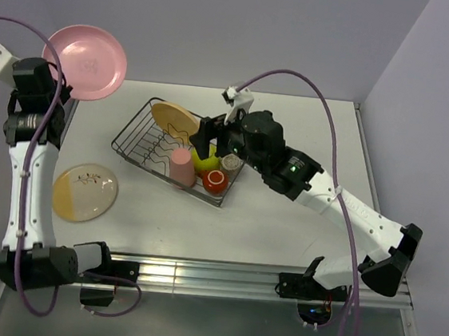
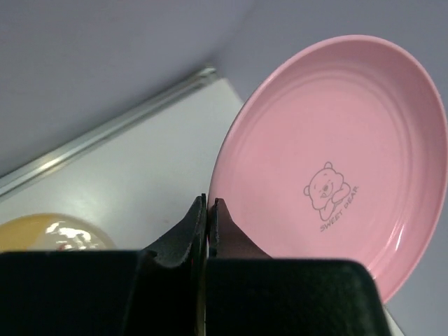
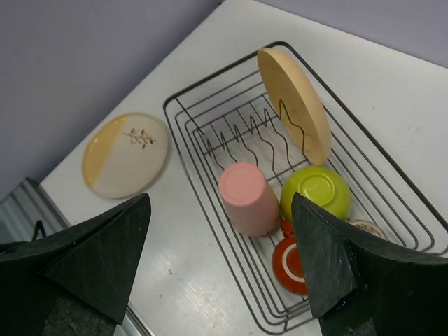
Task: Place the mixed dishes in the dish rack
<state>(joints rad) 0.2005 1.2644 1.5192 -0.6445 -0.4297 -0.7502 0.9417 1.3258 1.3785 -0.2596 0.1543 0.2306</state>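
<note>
White tabletop [image 1: 283, 222]; aluminium rail [image 1: 197, 276] along its near edge; plain lavender walls [image 1: 263, 28] behind and to the right.

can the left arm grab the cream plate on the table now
Probably not yet: the left hand is shut on the pink plate. The cream plate lies uncovered on the table beside that arm.

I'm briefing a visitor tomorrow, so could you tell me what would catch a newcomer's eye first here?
The pink plate stands out, held up at the far left in the left gripper. The wire dish rack mid-table holds a tan plate on edge, a tumbler, green bowl and red mug, with the open right gripper above.
</note>
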